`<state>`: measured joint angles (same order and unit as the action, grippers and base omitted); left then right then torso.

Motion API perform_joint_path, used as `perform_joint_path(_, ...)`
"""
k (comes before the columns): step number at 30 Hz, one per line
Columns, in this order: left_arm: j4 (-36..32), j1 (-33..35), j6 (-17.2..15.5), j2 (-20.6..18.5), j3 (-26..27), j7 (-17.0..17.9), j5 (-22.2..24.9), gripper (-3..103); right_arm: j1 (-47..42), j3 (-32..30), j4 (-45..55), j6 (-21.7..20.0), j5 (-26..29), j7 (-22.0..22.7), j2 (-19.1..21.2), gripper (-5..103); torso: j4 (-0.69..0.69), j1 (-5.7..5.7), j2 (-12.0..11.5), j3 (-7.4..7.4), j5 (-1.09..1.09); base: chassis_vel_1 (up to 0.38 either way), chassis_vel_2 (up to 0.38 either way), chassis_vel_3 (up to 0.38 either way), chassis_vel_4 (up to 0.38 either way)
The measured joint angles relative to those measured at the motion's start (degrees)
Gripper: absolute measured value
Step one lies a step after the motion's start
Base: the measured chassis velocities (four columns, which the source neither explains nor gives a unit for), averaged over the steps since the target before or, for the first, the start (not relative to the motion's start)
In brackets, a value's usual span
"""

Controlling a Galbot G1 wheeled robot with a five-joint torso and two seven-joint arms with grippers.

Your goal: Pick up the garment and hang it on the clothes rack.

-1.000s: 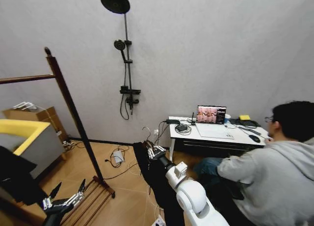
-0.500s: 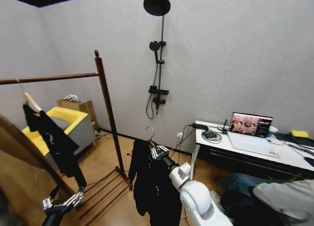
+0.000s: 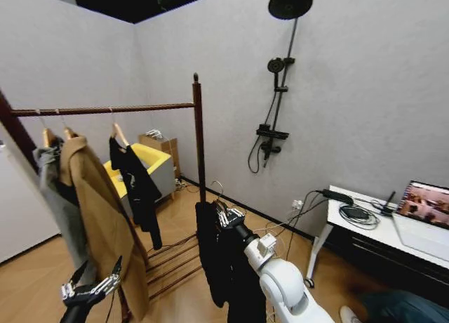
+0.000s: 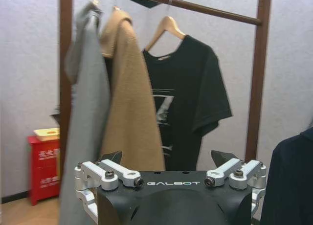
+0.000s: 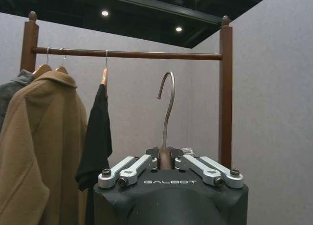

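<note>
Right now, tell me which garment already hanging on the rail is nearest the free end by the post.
The black T-shirt on its wooden hanger. It hangs closest to the clothes rack post; the tan coat and grey garment hang farther along the rail.

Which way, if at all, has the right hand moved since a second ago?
Yes: turning with the robot, the right hand, holding the garment, went from right of the wall shower to its left, beside the clothes rack.
</note>
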<state>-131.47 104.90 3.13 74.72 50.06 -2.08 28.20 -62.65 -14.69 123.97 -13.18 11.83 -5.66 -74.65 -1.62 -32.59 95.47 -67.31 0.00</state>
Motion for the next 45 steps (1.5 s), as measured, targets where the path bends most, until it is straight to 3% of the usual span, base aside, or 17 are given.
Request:
perform_joint_path(12, 0.00, 0.00, 0.00, 0.00, 0.00, 0.00, 0.00, 100, -0.78, -5.36, 0.02, 1.90, -0.31, -0.75, -0.07, 10, 0.00, 0.00, 0.00, 0.00, 0.00, 0.125, 0.127, 0.125, 0.128)
perform_joint_path(27, 0.00, 0.00, 0.00, 0.00, 0.00, 0.01, 0.00, 100, -0.20, -7.80, -2.36, 2.77, -1.53, 2.51, -1.42, 10, 0.04, 0.00, 0.01, 0.00, -0.01, 0.116, 0.125, 0.119, 0.123)
perform_joint_path(45, 0.00, 0.01, 0.00, 0.00, 0.00, -0.01, 0.00, 100, -6.31, -10.98, -0.49, 5.24, -6.21, 3.60, -3.53, 10, -0.01, 0.00, 0.01, 0.00, 0.00, -0.085, 0.086, 0.089, -0.069)
